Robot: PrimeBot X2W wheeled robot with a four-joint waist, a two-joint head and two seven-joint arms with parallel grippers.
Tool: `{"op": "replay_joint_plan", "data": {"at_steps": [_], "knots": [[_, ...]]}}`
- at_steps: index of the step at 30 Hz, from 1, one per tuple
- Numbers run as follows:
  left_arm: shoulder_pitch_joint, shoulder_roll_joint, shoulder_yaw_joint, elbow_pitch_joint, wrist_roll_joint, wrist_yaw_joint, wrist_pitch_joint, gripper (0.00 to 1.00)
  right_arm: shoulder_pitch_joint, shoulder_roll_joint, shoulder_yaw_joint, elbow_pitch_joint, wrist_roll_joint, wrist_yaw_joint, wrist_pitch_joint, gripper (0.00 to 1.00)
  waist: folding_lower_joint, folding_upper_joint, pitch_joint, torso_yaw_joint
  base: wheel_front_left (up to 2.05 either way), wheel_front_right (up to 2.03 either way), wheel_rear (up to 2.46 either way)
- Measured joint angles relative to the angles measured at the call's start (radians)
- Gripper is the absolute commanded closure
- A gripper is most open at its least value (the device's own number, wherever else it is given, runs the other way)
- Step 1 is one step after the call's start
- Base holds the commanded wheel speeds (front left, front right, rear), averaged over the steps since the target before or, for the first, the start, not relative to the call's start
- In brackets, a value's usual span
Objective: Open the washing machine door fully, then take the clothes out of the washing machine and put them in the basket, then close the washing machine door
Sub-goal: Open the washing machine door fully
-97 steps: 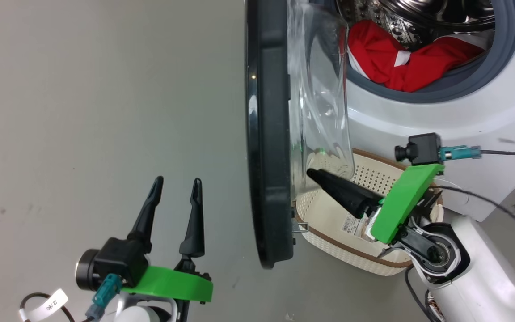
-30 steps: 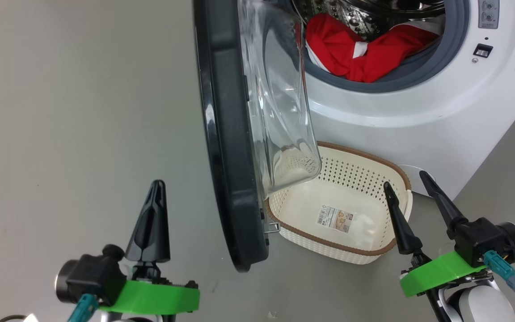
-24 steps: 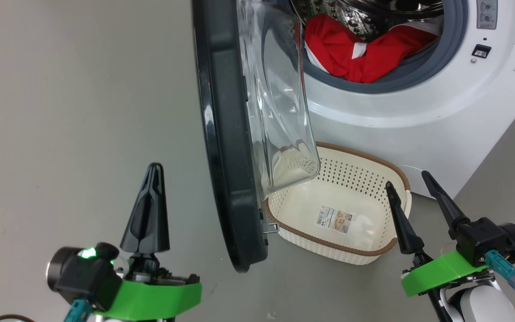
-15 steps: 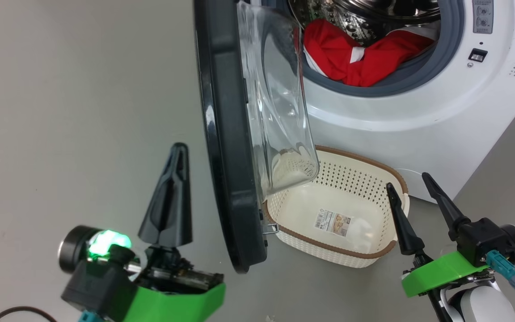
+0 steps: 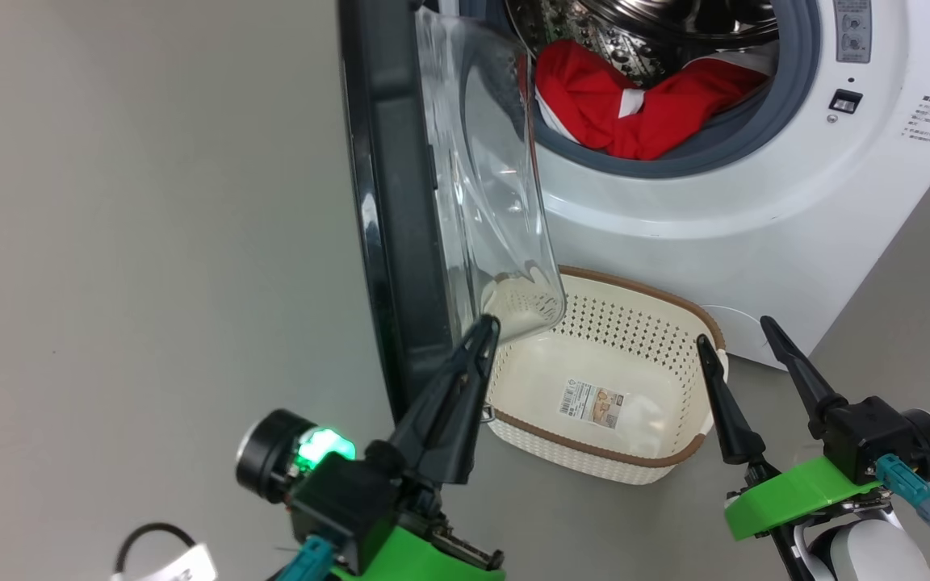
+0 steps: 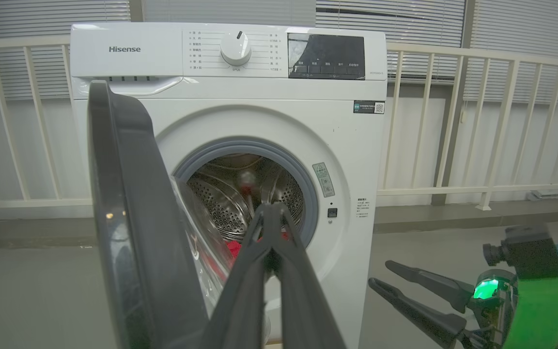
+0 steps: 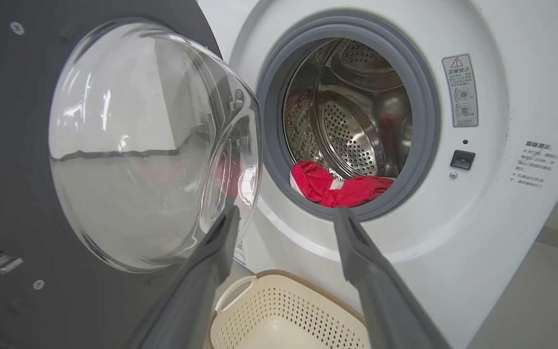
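With fingers pressed together, the left gripper has been brought to the inner side of the half-open washing machine door, probably for pushing it wider; the clothes are left in the drum, and the right gripper is held spread near the basket.

the washing machine stands at the back, and the washing machine door is swung out to the left of its opening. the clothes lie low in the drum, at its front lip. the basket sits on the floor just before the machine, below the opening and right of the door. the left gripper is before the door's lower edge, and the right gripper is by the basket's right end.
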Motion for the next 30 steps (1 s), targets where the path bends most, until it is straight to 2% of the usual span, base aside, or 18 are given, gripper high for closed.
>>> {"op": "replay_joint_plan", "data": {"at_steps": [15,30], "knots": [[-0.006,0.004,-0.024,0.295,0.000,0.010,-0.006,1.00,0.001,0.000,0.000,0.012,0.000,0.000,-0.004,0.00,0.0000,0.0000,0.002,-0.020,0.00,0.00,0.00],[-0.019,0.005,0.016,0.326,-0.014,0.056,-0.030,1.00,0.002,0.000,-0.005,0.018,0.000,0.000,-0.004,0.00,0.0000,0.0000,0.003,0.011,0.00,0.00,0.00]]}}
